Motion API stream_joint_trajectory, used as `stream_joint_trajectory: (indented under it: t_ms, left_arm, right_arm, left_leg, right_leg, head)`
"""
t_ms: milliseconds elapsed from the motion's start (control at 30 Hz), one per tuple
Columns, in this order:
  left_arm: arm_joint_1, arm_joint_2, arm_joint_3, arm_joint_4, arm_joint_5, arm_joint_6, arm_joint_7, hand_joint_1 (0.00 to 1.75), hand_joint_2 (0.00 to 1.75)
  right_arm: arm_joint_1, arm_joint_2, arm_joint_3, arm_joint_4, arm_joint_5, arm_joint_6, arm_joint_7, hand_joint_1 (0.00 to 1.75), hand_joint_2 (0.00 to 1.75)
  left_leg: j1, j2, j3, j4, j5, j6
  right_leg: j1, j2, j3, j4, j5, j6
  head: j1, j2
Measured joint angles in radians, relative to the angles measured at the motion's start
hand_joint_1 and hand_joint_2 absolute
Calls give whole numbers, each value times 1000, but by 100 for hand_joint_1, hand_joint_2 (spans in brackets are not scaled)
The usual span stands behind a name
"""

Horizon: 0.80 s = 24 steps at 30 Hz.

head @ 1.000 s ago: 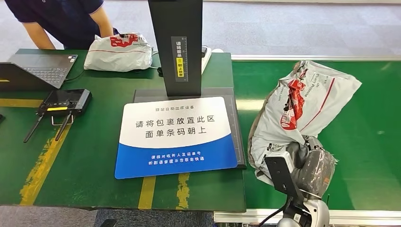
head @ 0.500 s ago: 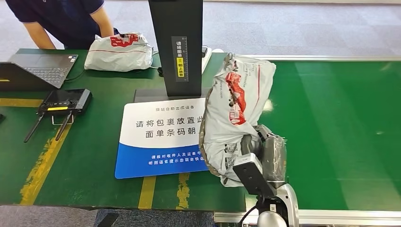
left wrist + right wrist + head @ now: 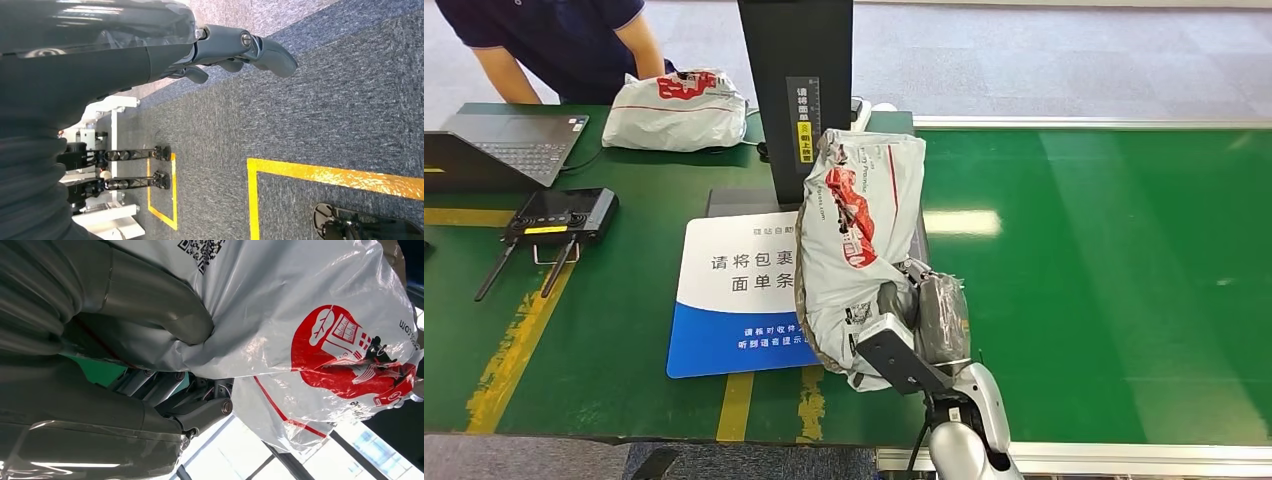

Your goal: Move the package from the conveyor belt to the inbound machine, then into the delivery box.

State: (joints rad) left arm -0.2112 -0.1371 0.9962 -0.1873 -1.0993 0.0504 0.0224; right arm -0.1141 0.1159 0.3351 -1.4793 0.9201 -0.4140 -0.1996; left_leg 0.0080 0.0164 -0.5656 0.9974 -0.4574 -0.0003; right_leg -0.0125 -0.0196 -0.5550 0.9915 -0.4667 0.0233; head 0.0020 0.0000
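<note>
Counting two grey-and-red packages: held package [image 3: 856, 235] above right part of blue-white placement mat [image 3: 744, 290], long axis running from near edge toward scanner column [image 3: 796, 95], far end higher. Right hand [image 3: 924, 320] grips its near end. Second package [image 3: 674, 110] lies at table's far side near person [image 3: 554, 40]. Left hand [image 3: 240, 50] hangs over carpet, fingers loosely apart, holding nothing. One laptop [image 3: 504, 145], one controller [image 3: 559, 215].
</note>
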Motion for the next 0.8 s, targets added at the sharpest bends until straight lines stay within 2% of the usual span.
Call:
stream_joint_trajectory:
  t_ms: [33, 67, 167, 200, 467, 800]
  left_arm:
    - [0, -1, 0, 0, 0, 0, 1, 0, 175]
    - [0, -2, 0, 0, -1, 0, 2, 0, 175]
    - [-1, -3, -1, 0, -1, 2, 6, 0, 175]
    - [-1, -3, -1, 0, -1, 3, 6, 0, 175]
    - [2, -5, 0, 0, 9, 15, 6, 0, 175]
    - [9, -5, 1, 0, 21, 16, 1, 0, 175]
  right_arm:
    - [-13, -2, 3, 19, -5, -6, 2, 173, 175]
    - [-27, -5, 6, 39, -9, -11, 3, 143, 175]
    - [-67, -9, 12, 100, -11, -21, 12, 14, 175]
    - [-79, -10, 14, 117, -10, -22, 16, 1, 175]
    - [-145, -10, 46, 239, -23, -17, 36, 0, 175]
    - [-165, -10, 80, 297, -40, -1, 35, 0, 175]
  left_leg:
    - [0, 0, 0, 0, 0, 0]
    - [0, 0, 0, 0, 0, 0]
    - [0, 0, 0, 0, 0, 0]
    - [0, 0, 0, 0, 0, 0]
    - [0, 0, 0, 0, 0, 0]
    - [0, 0, 0, 0, 0, 0]
  right_leg:
    - [0, 0, 0, 0, 0, 0]
    - [0, 0, 0, 0, 0, 0]
    - [0, 0, 0, 0, 0, 0]
    - [0, 0, 0, 0, 0, 0]
    - [0, 0, 0, 0, 0, 0]
    - [0, 0, 0, 0, 0, 0]
  head:
    - [0, 0]
    - [0, 0]
    - [0, 0]
    - [0, 0]
    - [0, 0]
    - [0, 0]
